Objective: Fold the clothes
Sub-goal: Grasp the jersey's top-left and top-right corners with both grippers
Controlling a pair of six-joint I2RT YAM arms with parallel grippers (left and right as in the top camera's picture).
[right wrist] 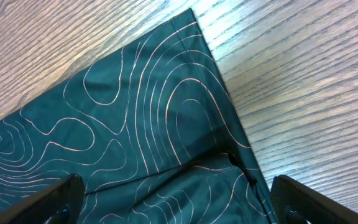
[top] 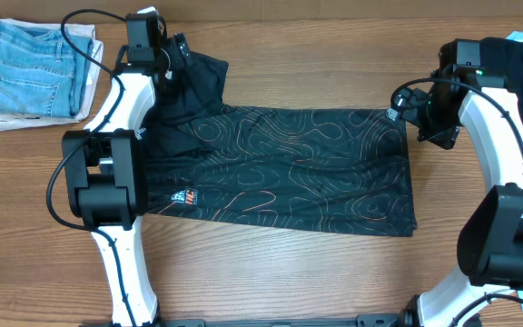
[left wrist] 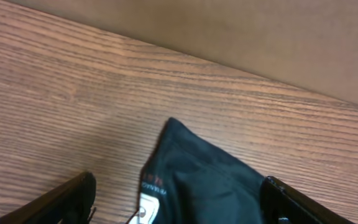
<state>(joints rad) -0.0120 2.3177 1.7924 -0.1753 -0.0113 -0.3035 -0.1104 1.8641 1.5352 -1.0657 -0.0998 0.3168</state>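
While the black shirt [top: 280, 168] with its thin orange contour lines lies spread flat across the middle of the wooden table [top: 271, 272], both arms reach in over its near edge. The shirt's long side runs left to right, with a small badge-like logo [top: 184, 195] near its front left corner, close beside the left arm. At its far left end the fabric is bunched and rumpled, and there the left hand [top: 166, 54] sits. The left wrist view shows its two fingers [left wrist: 67, 202] set wide apart, with a pointed corner of dark cloth and a small white label [left wrist: 145, 205] lying between them on the table; whether either finger touches the cloth I cannot tell. The right hand [top: 409, 111] is at the shirt's far right corner. In the right wrist view its fingers [right wrist: 51, 199] are also spread apart, one on each side of the hemmed corner, which lies flat with bare table beyond it. A pair of light-blue jeans [top: 30, 68] lies folded at the far left corner of the table, well apart from the shirt.
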